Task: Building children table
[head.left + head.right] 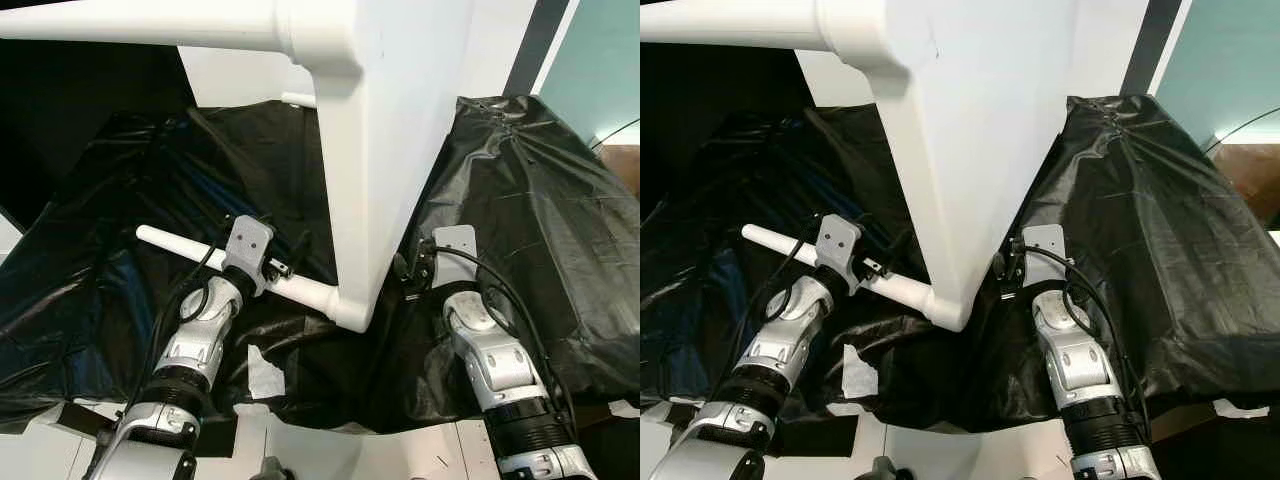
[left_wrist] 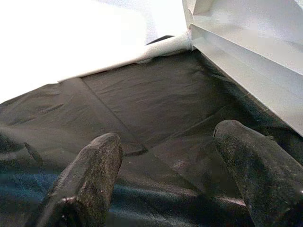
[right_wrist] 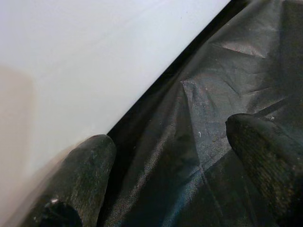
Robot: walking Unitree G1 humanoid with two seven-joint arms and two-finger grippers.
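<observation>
A white children's table (image 1: 400,120) stands tipped on its side on black plastic sheeting (image 1: 540,200). One white leg (image 1: 170,243) sticks out low to the left from its bottom corner, and another leg (image 1: 130,22) sticks out at the top. My left arm (image 1: 205,320) reaches over the lower leg. The left gripper (image 2: 165,161) is open, with nothing between its fingers (image 2: 90,175), and points at the sheet below the table frame (image 2: 246,52). My right gripper (image 3: 170,156) is open beside the tabletop's flat face (image 3: 85,61), just above the sheet.
The black sheeting drapes over raised surfaces on both sides and lies wrinkled. A scrap of white paper (image 1: 262,372) lies on it near my left arm. White floor (image 1: 330,450) shows at the near edge. A teal wall (image 1: 600,70) stands at the far right.
</observation>
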